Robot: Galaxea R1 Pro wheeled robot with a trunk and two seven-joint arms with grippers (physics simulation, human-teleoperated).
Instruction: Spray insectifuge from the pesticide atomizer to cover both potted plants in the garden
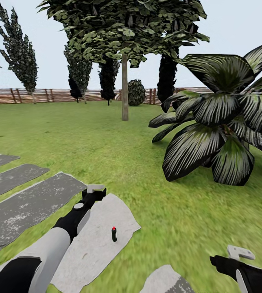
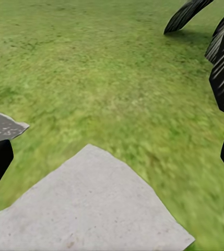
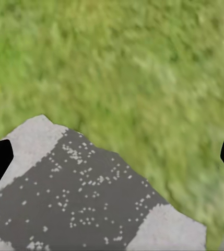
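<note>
**Ana:** Atomizer first: how do the fingers stand to it?

**Ben:** The left gripper (image 1: 95,189) hovers over the far edge of a pale stepping stone (image 1: 91,244). Its wrist camera catches a dark fingertip at each side edge with bare stone and grass between, so the fingers are spread wide and hold nothing. The right gripper (image 1: 239,252) hangs low at the near right; its wrist camera shows the same wide, empty gap, over a speckled grey slab (image 3: 85,198).

**Ana:** And the pesticide atomizer itself?

**Ben:** The pesticide atomizer (image 1: 114,234) stands upright on that pale stone, near its right side, red tip on top. It sits nearer than the left gripper and a little to its right, apart from it.

**Ana:** What lies further out?

**Ben:** Darker stepping stones (image 1: 23,205) to the left, lawn (image 1: 106,134) all round, a big striped-leaf plant (image 1: 224,118) at the right, a slim tree trunk (image 1: 125,87) and the wooden fence (image 1: 45,95) far off.

**Ana:** What could go wrong?

**Ben:** In my judgement, the bottle is slim and free-standing; a finger coming in low or off-centre could tip it and roll it into the grass. The small plants to spray I can't pick out here.
</note>
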